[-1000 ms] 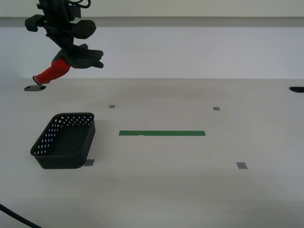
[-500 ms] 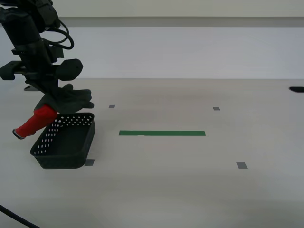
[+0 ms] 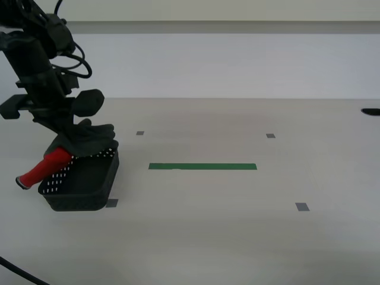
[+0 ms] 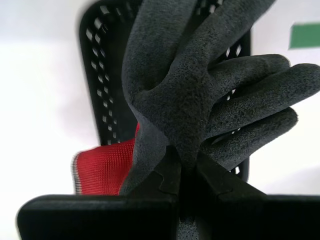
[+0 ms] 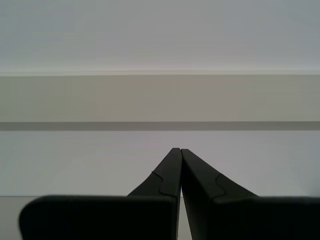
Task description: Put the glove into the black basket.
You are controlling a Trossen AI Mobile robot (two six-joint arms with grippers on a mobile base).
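The glove (image 3: 77, 142) has a dark grey palm and fingers and a red cuff (image 3: 44, 167). My second gripper (image 3: 70, 138) is shut on it at the exterior view's left, holding it low over the black basket (image 3: 89, 187). The dark fingers are above the basket's far rim; the red cuff hangs out past its left side. In the second wrist view the glove (image 4: 200, 90) fills the frame in front of the basket (image 4: 107, 85), pinched at the gripper (image 4: 182, 160). My first gripper (image 5: 179, 152) is shut and empty, facing a wall.
A green tape strip (image 3: 202, 167) lies on the pale table right of the basket. Small grey tape squares (image 3: 302, 206) mark the surface. A dark cable (image 3: 18, 270) crosses the near left corner. A wall stands behind the table.
My second gripper has come down and to the left with the glove, from high above the table to just over the basket. The glove's fingers are now above the basket's rim.
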